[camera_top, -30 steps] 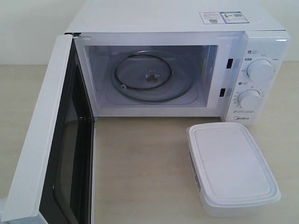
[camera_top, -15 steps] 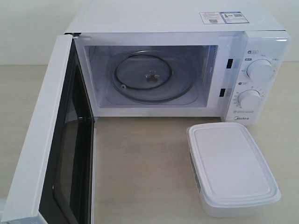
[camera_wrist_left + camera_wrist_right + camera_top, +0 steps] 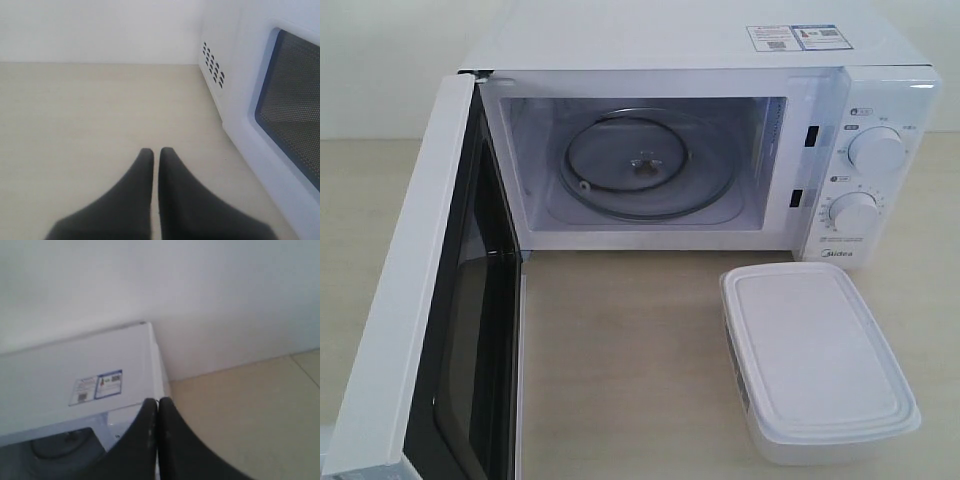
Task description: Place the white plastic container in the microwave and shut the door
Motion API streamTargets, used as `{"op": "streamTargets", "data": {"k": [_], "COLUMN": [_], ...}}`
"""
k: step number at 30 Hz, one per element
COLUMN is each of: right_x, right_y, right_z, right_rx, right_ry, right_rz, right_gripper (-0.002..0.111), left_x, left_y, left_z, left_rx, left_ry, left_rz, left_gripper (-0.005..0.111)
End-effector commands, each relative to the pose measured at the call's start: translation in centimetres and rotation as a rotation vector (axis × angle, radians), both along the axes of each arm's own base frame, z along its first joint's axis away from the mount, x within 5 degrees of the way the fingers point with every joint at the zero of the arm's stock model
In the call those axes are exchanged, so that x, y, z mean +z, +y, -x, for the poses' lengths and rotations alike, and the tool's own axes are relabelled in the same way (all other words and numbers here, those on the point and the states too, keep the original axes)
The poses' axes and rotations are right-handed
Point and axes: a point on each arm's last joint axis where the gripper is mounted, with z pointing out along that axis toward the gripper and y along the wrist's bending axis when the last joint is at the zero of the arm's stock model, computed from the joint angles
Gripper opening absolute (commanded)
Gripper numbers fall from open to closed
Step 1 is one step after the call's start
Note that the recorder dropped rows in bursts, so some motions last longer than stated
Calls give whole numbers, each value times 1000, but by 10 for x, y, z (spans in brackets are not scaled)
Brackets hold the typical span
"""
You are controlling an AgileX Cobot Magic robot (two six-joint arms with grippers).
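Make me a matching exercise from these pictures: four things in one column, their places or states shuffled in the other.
1 white plastic container
2 door
3 glass turntable
4 right gripper

A shut, empty
B swung open
C on the table
D inside the microwave

Pairs: 1-C; 2-B; 3-D; 4-A

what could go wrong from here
The white plastic container sits just in front of the dials; lifting it may knock them. Its lid is flat and broad, and the right end effector is shut, so a grip may slip. The open door stands near the left end effector; a bump could swing it.
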Motion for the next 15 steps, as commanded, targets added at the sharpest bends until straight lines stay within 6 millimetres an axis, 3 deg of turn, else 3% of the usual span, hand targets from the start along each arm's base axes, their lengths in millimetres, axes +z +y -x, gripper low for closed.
{"op": "streamTargets", "data": {"k": [1,15], "right_x": [-9,-15], "right_y": [-3,-3], "right_z": [-17,-19], "right_rx": [-36,-41], "right_ry": [103,171], "right_rz": [40,40], "right_gripper": [0,0], "left_x": [-1,-1], "left_y": [0,0], "left_z": [0,0], "left_rx": [4,4], "left_ry": [-4,-4], "left_rz": [8,8], "left_gripper": [4,4]}}
